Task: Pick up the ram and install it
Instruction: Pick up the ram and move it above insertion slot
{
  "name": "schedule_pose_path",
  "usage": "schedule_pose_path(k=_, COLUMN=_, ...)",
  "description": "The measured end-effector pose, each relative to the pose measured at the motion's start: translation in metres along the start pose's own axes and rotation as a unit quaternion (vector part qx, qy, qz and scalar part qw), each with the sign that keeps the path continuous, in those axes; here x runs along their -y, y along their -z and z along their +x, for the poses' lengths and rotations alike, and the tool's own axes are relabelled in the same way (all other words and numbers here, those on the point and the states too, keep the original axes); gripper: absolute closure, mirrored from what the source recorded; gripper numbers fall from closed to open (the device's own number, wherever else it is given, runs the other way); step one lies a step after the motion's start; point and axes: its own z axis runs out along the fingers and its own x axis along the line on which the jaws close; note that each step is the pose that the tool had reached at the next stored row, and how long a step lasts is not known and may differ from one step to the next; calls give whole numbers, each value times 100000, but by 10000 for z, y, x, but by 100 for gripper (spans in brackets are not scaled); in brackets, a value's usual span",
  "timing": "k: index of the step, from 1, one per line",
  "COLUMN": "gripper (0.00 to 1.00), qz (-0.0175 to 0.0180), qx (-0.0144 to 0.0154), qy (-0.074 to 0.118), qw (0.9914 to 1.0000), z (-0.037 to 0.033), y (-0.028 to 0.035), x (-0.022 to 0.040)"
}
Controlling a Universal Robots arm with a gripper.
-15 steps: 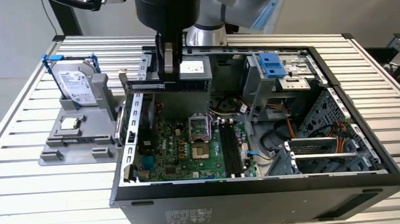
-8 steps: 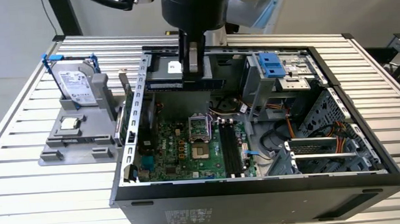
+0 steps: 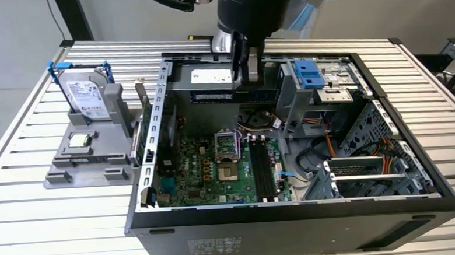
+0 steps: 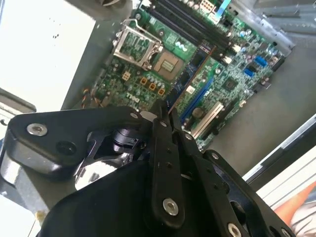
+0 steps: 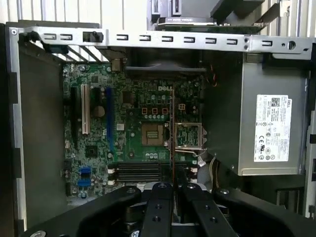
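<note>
One step is done: in the exterior view the ram [image 3: 210, 97] is held over the case [image 3: 294, 214]. In the second wrist view the fingers [image 4: 160, 136] are closed on it. In the first wrist view the slots [image 5: 138, 172] are not yet filled.

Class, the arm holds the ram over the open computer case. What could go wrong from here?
The long thin dark blue ram stick, pinched in the tool, looks crosswise to the black motherboard slots; lowered so, it could jam. A stray descent might strike the open silver processor socket.
</note>
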Motion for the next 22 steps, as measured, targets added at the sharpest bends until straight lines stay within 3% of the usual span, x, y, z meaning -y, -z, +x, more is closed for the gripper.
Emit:
schedule_pose_path(k=15, gripper=100, qz=-2, qx=-2, qy=-2, qw=100000, z=-12, y=13, x=618)
schedule_pose_path(k=17, gripper=100, qz=-2, qx=-8, qy=0, qw=100000, z=-12, y=15, x=667)
schedule_pose_path(k=22, gripper=100, qz=0, qx=-7, qy=-2, qw=100000, z=-12, y=14, x=673)
